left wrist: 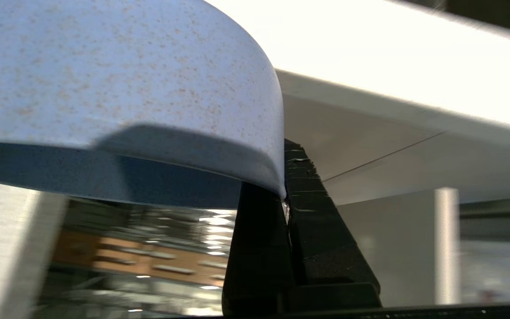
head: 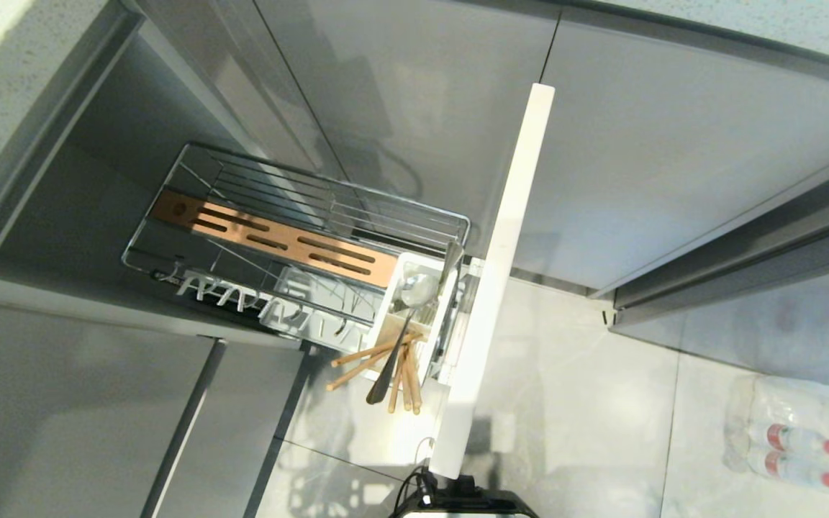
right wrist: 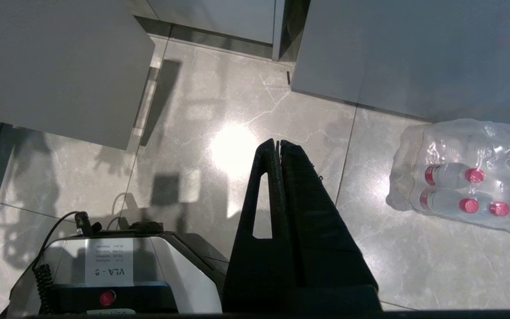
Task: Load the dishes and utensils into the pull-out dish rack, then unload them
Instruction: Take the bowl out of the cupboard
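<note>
My left gripper (left wrist: 285,195) is shut on the rim of a light-blue speckled dish with a deep curved wall, by its look the bowl (left wrist: 117,75). It hangs above the pull-out dish rack (head: 292,216), whose brown wooden bar (left wrist: 117,261) shows blurred below. The head view shows neither that gripper nor the bowl. The rack stands pulled out, its wire basket bare. Several chopsticks (head: 368,360) and the spoon (head: 414,291) stand in the white caddy (head: 386,316) beside the front panel (head: 494,288). The plate is out of view. My right gripper (right wrist: 277,141) is shut and empty above the floor.
Grey cabinet fronts (head: 422,108) flank the open bay, with a pale countertop edge (left wrist: 370,57) overhead. A shrink-wrapped pack of water bottles (right wrist: 467,177) lies on the tiled floor at the right. My own base (right wrist: 117,274) sits below the right arm.
</note>
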